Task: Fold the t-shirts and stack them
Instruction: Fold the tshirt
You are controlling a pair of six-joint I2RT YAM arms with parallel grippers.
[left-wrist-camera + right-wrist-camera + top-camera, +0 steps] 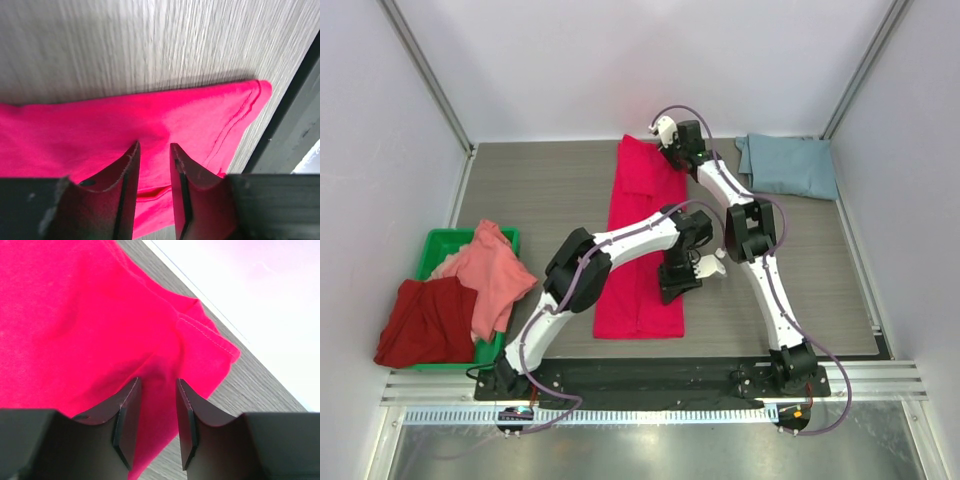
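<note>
The bright crimson-pink t-shirt (635, 250) lies in the middle of the table, folded into a long narrow strip running from far to near. My left gripper (674, 290) hangs just over its near right edge. In the left wrist view it (154, 145) is open, with flat pink cloth (100, 125) showing in the gap. My right gripper (670, 155) is over the strip's far right corner. Seen from the right wrist, this gripper (158, 380) is open above the sleeve corner (205, 345). The dusty blue-grey t-shirt (788, 165) lies folded at the far right.
A green bin (445, 240) stands at the left edge. The salmon pink t-shirt (490, 270) and the dark red one (428, 320) are heaped in it and spill over its side. White walls close the table on three sides.
</note>
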